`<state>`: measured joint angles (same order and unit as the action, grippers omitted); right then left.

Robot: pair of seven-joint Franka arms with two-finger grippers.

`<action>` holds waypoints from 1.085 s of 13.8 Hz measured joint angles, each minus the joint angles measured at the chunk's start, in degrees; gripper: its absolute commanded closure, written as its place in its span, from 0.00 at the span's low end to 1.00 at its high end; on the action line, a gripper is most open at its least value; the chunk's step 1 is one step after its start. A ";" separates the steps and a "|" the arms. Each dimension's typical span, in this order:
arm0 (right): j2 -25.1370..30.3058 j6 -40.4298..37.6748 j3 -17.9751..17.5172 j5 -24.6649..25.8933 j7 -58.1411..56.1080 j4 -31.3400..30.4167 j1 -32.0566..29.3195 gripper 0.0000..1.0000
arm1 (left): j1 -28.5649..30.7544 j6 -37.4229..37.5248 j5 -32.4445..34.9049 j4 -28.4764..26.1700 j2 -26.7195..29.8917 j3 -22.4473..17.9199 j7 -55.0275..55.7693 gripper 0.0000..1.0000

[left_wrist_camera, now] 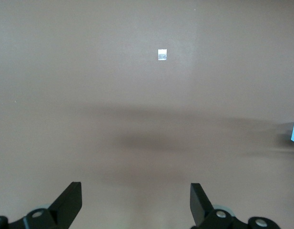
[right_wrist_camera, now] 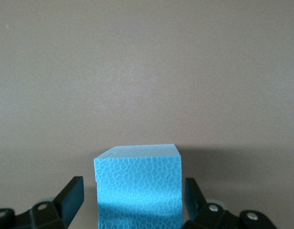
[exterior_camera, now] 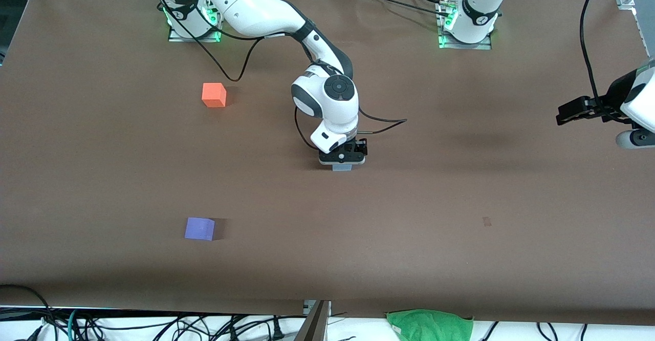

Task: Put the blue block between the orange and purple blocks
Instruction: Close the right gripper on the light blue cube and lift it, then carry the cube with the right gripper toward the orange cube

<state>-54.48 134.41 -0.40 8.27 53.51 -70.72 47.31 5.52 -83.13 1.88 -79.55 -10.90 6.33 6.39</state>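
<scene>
- Three cubes matter in the front view: we find the orange block (exterior_camera: 214, 95) toward the right arm's end of the table and close to the bases, and the purple block (exterior_camera: 199, 229) at the same end but much nearer the front camera.
- We judge the wide bare strip of table (exterior_camera: 460, 203) between those two cubes to be the target slot, which lies well apart from the current work point.
- We see the right gripper (exterior_camera: 342, 164) lowered to mid-table, with only a sliver of the blue block (exterior_camera: 342, 167) visible beneath it; we read this low pose as a pick in preparation.
- We locate the left gripper (exterior_camera: 563, 115) raised over the left arm's end of the table, where that arm waits clear of the work.
- We find no legible brand or label in this view.
- In the left wrist view, the left gripper (left_wrist_camera: 136, 204) stands spread and empty above bare table; a small pale patch (left_wrist_camera: 162, 55) on the surface carries no readable text.
- In the right wrist view, the blue block (right_wrist_camera: 137, 188) sits on the table between the fingers (right_wrist_camera: 70, 198) of the right gripper (right_wrist_camera: 135, 200).
- We see a narrow gap at each finger, so we rate this pincer as released, straddling the cube but not yet clamped.
- We read no writing on the cube, only a pebbled foam texture.
</scene>
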 measured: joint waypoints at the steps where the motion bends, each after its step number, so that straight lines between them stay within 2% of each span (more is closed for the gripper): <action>1: 0.00 -0.03 0.00 0.00 -0.04 0.00 0.00 0.52 | -0.05 0.00 0.00 0.00 0.00 0.00 0.00 0.00; 3: 0.01 -0.23 0.02 0.00 -0.04 0.08 0.00 0.68 | -0.05 0.00 0.00 0.00 0.00 0.00 0.00 0.00; 7: 0.30 -4.33 0.56 -0.44 -1.34 1.60 -1.30 0.69 | -0.05 0.00 0.00 0.00 -0.04 0.00 0.00 0.00; 10: 3.86 -11.69 0.94 -4.29 -11.68 2.12 -6.02 0.69 | -0.07 0.00 0.00 0.00 -0.07 0.00 0.00 0.00; 12: 8.48 -15.15 2.09 -5.29 -18.61 -1.92 -9.27 0.69 | -0.08 0.00 0.00 0.01 -0.08 0.00 0.00 0.00; 15: 17.87 -14.21 2.77 -7.35 -25.43 -15.26 -15.04 0.68 | -0.07 0.00 0.00 0.02 -0.09 0.00 0.00 0.00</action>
<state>-36.61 120.20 2.37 0.92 28.08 -85.98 32.27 5.45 -83.13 1.87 -79.54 -10.99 6.33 6.39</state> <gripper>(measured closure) 0.432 0.000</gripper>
